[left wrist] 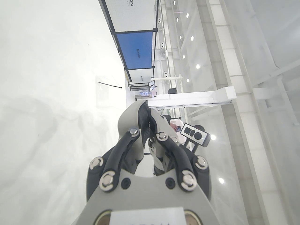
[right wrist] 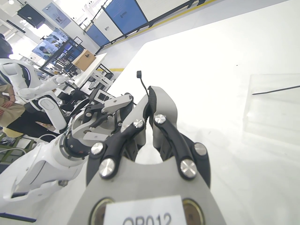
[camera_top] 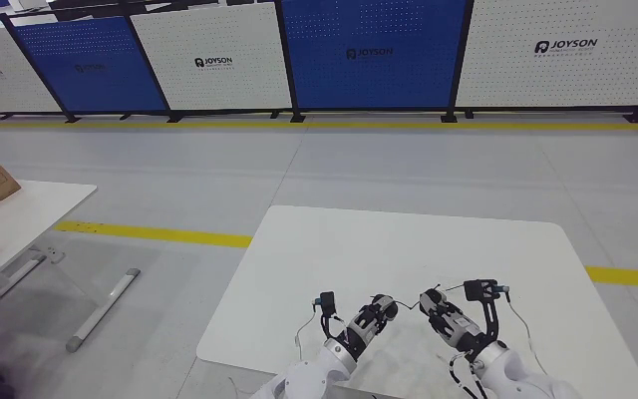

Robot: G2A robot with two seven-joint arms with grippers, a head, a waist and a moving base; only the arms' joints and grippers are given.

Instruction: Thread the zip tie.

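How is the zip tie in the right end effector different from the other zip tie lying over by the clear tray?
The held zip tie is pinched in the shut right end effector; the spare zip tie lies loose, with no end effector on it. The held zip tie stands up past the fingertips, head uppermost; the spare zip tie lies flat within the clear tray. Both are thin and black.
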